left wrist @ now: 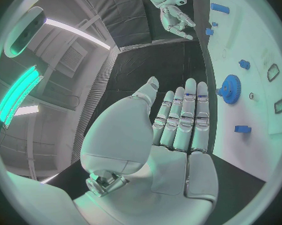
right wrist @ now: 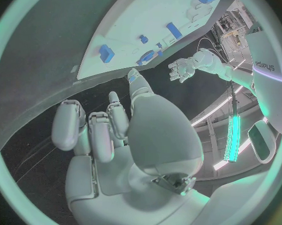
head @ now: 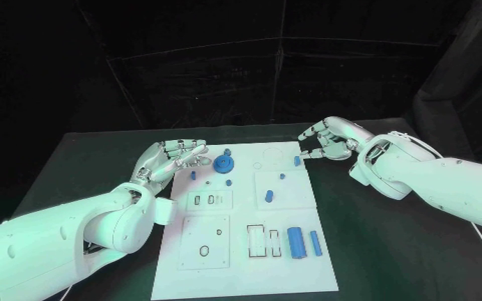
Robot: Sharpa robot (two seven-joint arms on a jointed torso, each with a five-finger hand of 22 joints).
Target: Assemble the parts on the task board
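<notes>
Nearest the head camera, the left robot hand (head: 168, 159) sits at the left edge of the task board (head: 241, 273), toward its far end. Its fingers (left wrist: 187, 117) are extended, side by side and straight, palm open, holding nothing. The fingertips point across the board toward the blue gear (head: 224, 166), which lies just beyond them, not touched.

Right robot hand (head: 329, 141) hovers at the far right corner of the board. Its fingers (right wrist: 91, 130) are partly curled and spread apart, gripping nothing. A small blue part (head: 298, 159) lies on the board just beside the fingertips; contact cannot be confirmed.

Parts on the board, outward from the hands:
- Small blue peg (head: 227, 152) stands just behind the gear.
- Small blue block (head: 192, 174) lies near the left edge, beside the left robot hand.
- Short blue piece (head: 268, 194) lies near the board centre, long axis running roughly near-to-far.
- Blue cylinder (head: 297, 242) lies in the near right area, long axis near-to-far.
- Slim blue bar (head: 315, 243) lies just beside the cylinder, parallel to it.

Task board rests on the black counter (head: 391, 245), long axis running away from the robot.
</notes>
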